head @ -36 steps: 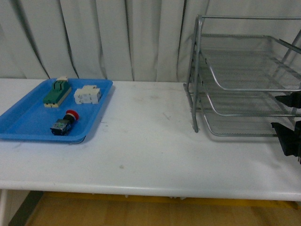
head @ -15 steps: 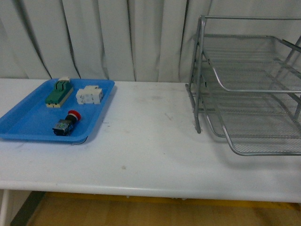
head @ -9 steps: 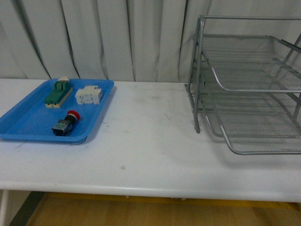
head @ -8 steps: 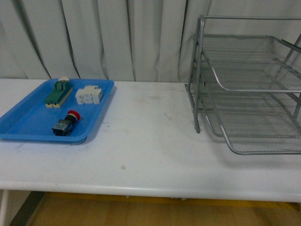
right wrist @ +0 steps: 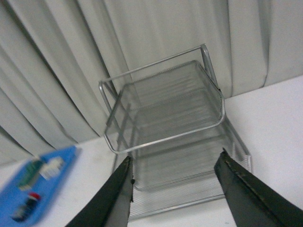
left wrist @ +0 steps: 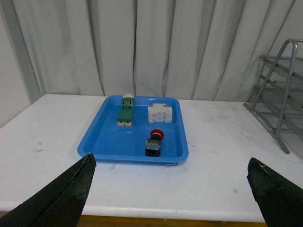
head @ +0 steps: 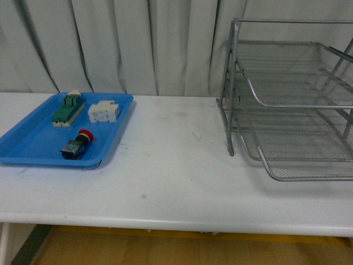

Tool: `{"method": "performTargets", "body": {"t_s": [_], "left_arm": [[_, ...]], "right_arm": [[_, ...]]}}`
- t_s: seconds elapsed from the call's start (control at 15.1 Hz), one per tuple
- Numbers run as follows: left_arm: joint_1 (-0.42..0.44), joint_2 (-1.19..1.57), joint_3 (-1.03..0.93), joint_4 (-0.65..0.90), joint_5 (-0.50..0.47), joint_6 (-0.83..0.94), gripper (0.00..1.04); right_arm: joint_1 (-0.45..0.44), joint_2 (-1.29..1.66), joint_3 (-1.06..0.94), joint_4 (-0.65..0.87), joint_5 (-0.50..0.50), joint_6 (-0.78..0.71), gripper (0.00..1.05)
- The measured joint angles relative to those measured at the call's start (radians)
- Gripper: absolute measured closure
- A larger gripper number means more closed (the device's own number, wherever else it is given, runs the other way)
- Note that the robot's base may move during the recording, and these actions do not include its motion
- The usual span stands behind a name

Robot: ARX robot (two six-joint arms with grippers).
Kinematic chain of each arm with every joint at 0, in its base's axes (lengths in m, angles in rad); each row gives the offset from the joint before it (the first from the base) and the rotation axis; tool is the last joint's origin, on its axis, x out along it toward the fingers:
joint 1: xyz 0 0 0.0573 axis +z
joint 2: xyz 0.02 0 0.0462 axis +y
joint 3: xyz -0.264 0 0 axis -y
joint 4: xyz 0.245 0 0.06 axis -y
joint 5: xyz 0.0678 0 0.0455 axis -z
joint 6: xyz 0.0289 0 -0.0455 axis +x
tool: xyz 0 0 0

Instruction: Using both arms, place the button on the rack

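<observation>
Lying in the flat blue plastic tray (head: 33,144) at the white table's (head: 176,171) nine o'clock, the red-capped black-and-blue push button (head: 77,145) sits well ahead of the left gripper (left wrist: 170,161), its jaws gaping wide. The right gripper (right wrist: 175,158), likewise spread, faces the silver wire-mesh rack (head: 230,83) at three o'clock.

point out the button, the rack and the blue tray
button (head: 73,147), front view, on its dark body
rack (head: 232,88), front view, on its near left upright post
blue tray (head: 33,138), front view, on its bare floor
</observation>
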Motion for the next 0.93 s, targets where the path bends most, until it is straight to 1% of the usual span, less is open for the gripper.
{"method": "performTargets", "body": {"t_s": [0.07,0.13,0.2,0.33,0.46,0.53,0.6,0.66,0.73,0.8,0.86,0.93], "left_arm": [[0.000,0.000,0.000,0.000,0.000,0.000,0.07],[0.000,0.000,0.000,0.000,0.000,0.000,0.07],[0.000,0.000,0.000,0.000,0.000,0.000,0.07],[0.000,0.000,0.000,0.000,0.000,0.000,0.07],[0.000,0.000,0.000,0.000,0.000,0.000,0.07],[0.000,0.000,0.000,0.000,0.000,0.000,0.07],[0.000,0.000,0.000,0.000,0.000,0.000,0.07],[0.000,0.000,0.000,0.000,0.000,0.000,0.07],[0.000,0.000,0.000,0.000,0.000,0.000,0.07],[0.000,0.000,0.000,0.000,0.000,0.000,0.07],[0.000,0.000,0.000,0.000,0.000,0.000,0.07],[0.000,0.000,0.000,0.000,0.000,0.000,0.07]], "right_arm": [[0.048,-0.082,-0.028,-0.068,0.041,-0.201,0.55],[0.085,-0.119,-0.057,-0.084,0.085,-0.315,0.68],[0.118,-0.148,-0.081,-0.098,0.124,-0.372,0.81],[0.173,-0.209,-0.109,-0.119,0.175,-0.416,1.04],[0.218,-0.259,-0.134,-0.146,0.221,-0.431,1.03],[0.255,-0.283,-0.147,-0.170,0.269,-0.433,1.03],[0.341,-0.311,-0.158,-0.179,0.342,-0.433,1.03],[0.357,-0.329,-0.160,-0.187,0.341,-0.436,1.03],[0.349,-0.348,-0.166,-0.201,0.358,-0.436,1.03],[0.350,-0.367,-0.173,-0.213,0.358,-0.436,1.03],[0.350,-0.382,-0.191,-0.194,0.358,-0.436,1.03],[0.350,-0.409,-0.203,-0.220,0.358,-0.437,1.03]]}}
